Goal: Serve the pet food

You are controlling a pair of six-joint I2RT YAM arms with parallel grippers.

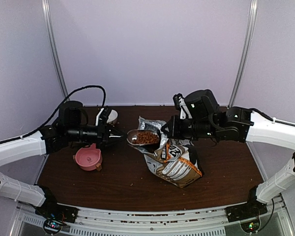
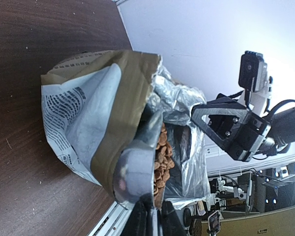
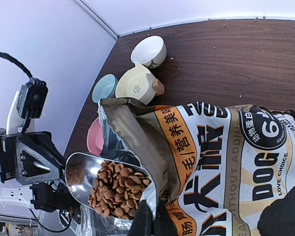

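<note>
The pet food (image 1: 146, 137) is a heap of reddish-brown kibble in a shiny metal scoop (image 1: 137, 137) held just above the open mouth of the printed foil bag (image 1: 177, 164). My left gripper (image 1: 119, 135) is shut on the scoop's handle, left of the bag. In the left wrist view the scoop (image 2: 132, 169) is seen edge-on, with kibble (image 2: 162, 155) showing at its rim. My right gripper (image 1: 166, 130) is shut on the bag's upper mouth edge. In the right wrist view the kibble (image 3: 118, 189) fills the scoop (image 3: 81, 172) beside the bag (image 3: 226, 157).
A pink bowl (image 1: 88, 158) sits on the table below the left arm. A white bowl (image 3: 148, 50), a cream bowl (image 3: 135, 83) and a teal bowl (image 3: 104, 87) stand at the back left. The bag lies across the table's middle.
</note>
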